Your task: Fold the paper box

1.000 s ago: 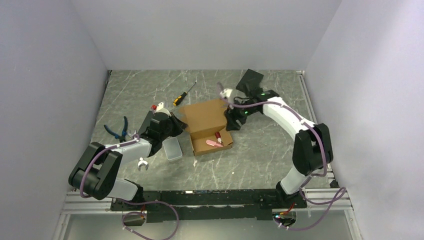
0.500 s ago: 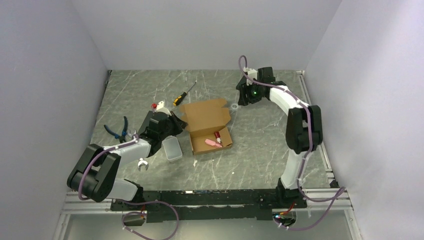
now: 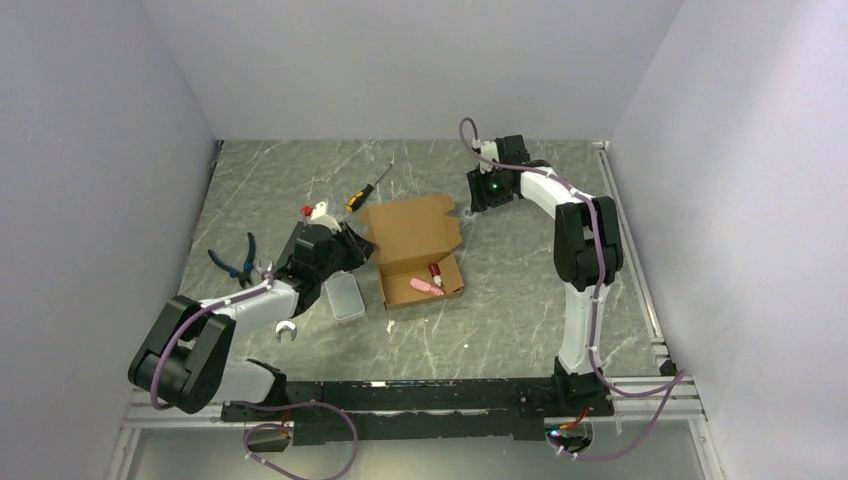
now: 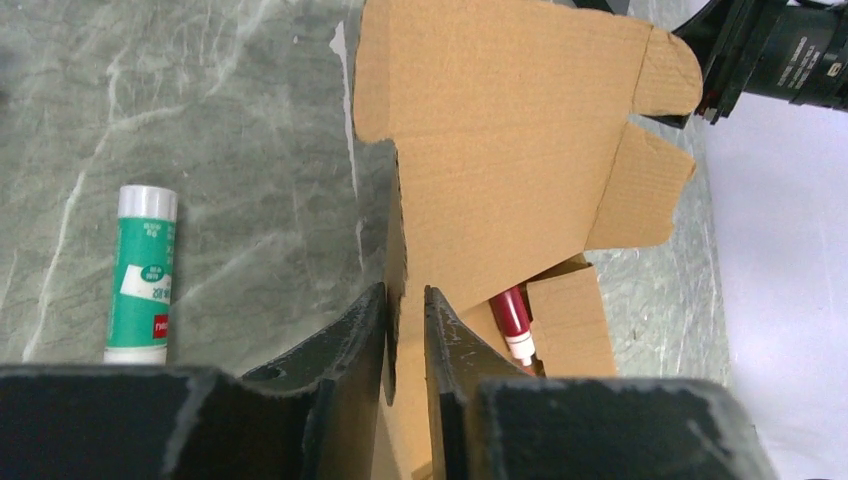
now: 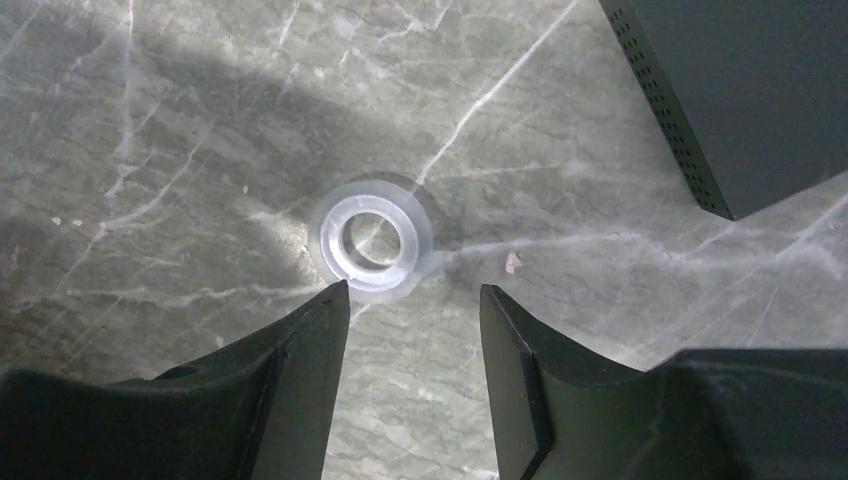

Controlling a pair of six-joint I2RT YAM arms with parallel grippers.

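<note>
The paper box (image 3: 412, 240) lies open in the middle of the bench (image 3: 520, 300), with its lid toward the far edge and its tray toward the near edge. The left gripper (image 4: 405, 293) sits at the lid's left edge, jaws narrow and straddling the card, a sliver of gap showing on one side. The right gripper (image 5: 410, 290), jaws parted midway and empty, hovers over a clear plastic ring (image 5: 375, 237) just beside the lid's right corner
</note>
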